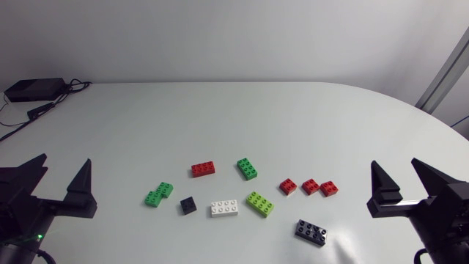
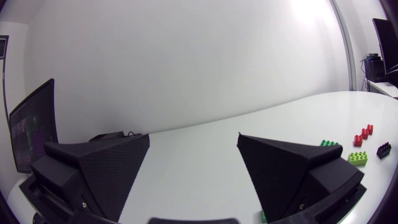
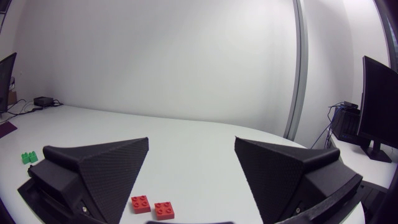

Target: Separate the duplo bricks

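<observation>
A white tabletop (image 1: pixel 293 117) is shown, with a small black box (image 1: pixel 33 89) and its cables at the far left corner. The plastic duplo bricks are laid out in a loose band near the front edge, between the two grippers and well apart from both.

From the left are seen:
- a bright green stepped cluster (image 1: pixel 158 194); whether it is one piece or two cannot be told
- a small black square brick (image 1: pixel 188 205)
- a long white brick (image 1: pixel 225 208), with its long axis across the table
- a long lime brick (image 1: pixel 259 204), set diagonally

Behind these lie a long red brick (image 1: pixel 203 169), nearly crosswise, and a long dark green brick (image 1: pixel 247 169), set diagonally. Further right, three small red square bricks (image 1: pixel 311 186) are ranged in a row, the two on the right just beside each other. A long black brick (image 1: pixel 311 232) lies nearest the front edge, slightly skewed. All studs face upward.

The left gripper (image 1: pixel 58 183) and the right gripper (image 1: pixel 408 183) are placed at the table's sides, each with its wedge fingers spread wide and nothing between them. In the right wrist view, two of the small red square bricks (image 3: pixel 140 203) are seen low in the picture, near the left finger.
</observation>
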{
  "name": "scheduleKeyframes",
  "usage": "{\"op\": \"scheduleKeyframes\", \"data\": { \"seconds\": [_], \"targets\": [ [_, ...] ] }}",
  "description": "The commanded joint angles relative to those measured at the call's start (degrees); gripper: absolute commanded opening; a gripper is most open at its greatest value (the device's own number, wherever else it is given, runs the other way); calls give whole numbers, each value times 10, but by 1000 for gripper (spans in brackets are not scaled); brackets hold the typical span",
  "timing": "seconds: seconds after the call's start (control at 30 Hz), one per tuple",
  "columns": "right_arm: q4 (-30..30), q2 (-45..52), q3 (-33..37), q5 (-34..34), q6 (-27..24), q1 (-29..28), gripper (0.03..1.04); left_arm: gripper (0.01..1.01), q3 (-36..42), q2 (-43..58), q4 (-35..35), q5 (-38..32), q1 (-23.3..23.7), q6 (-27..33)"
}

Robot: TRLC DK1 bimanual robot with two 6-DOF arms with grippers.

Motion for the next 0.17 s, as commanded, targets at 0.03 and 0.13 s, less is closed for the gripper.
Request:
{"op": "scheduleKeyframes", "data": {
  "seconds": [0.03,0.13],
  "targets": [
    [-5,-5,-23,-3,13,-4,993,987,-15,-10,-2,7,10,7],
    [-7,-5,-22,-3,13,-5,993,987,-14,-10,-3,7,15,7]
  ]
}}
